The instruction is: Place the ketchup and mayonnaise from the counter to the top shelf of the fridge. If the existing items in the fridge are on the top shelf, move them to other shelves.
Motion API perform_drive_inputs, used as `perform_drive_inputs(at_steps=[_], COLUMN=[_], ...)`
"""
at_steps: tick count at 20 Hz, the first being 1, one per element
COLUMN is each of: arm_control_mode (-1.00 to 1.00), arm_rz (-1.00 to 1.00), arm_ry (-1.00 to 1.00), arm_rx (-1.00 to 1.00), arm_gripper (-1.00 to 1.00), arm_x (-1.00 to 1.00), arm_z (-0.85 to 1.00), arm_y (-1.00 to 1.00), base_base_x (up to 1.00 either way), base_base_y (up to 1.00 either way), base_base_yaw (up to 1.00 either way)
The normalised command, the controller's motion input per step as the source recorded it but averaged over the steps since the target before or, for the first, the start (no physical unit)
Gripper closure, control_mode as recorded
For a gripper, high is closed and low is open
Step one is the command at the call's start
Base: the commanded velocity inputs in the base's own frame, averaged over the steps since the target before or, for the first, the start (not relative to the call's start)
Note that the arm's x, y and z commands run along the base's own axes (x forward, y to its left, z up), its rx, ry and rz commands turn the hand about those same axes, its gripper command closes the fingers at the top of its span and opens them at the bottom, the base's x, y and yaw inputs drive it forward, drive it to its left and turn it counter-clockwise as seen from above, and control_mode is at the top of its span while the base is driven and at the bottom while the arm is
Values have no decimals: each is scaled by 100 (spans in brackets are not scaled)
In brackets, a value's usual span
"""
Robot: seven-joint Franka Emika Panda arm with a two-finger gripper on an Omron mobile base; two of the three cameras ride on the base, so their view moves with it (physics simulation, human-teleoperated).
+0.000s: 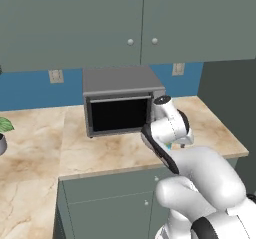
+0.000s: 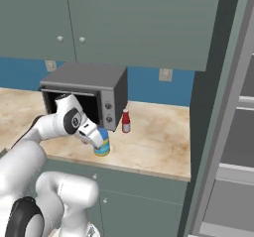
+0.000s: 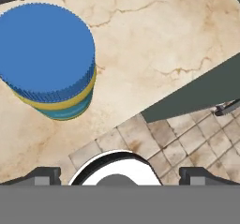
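The gripper (image 3: 117, 174) hangs above the counter (image 2: 158, 137) with its two dark fingertips (image 3: 42, 175) spread wide apart and nothing between them, touching nothing. The mayonnaise (image 3: 47, 59), a squat jar with a blue lid, stands upright on the counter just beside the gripper, near the front edge and clear of the fingers. The ketchup (image 2: 126, 121), a slim red bottle with a white cap, stands upright farther back, just beside the grey microwave (image 2: 89, 94), and the fridge (image 2: 238, 132) rises at the right end of the counter.
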Motion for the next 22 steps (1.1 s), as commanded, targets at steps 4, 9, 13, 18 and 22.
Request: perform_drive_inputs(at_steps=[4, 9, 13, 18, 22], arm_control_mode=[-100, -100, -100, -100, -100], arm_rz=[9, 7, 4, 5, 7], arm_ry=[0, -2, -6, -4, -13], arm_rx=[0, 4, 6, 6, 1], arm_gripper=[-100, -100, -100, -100, -100], arm_x=[0, 0, -10, -30, 0], arm_z=[-15, 0, 0, 0, 0], arm_y=[-38, -3, 5, 3, 2], base_base_x=[0, 0, 0, 0, 0], base_base_y=[0, 0, 0, 0, 0], base_base_yaw=[0, 0, 0, 0, 0])
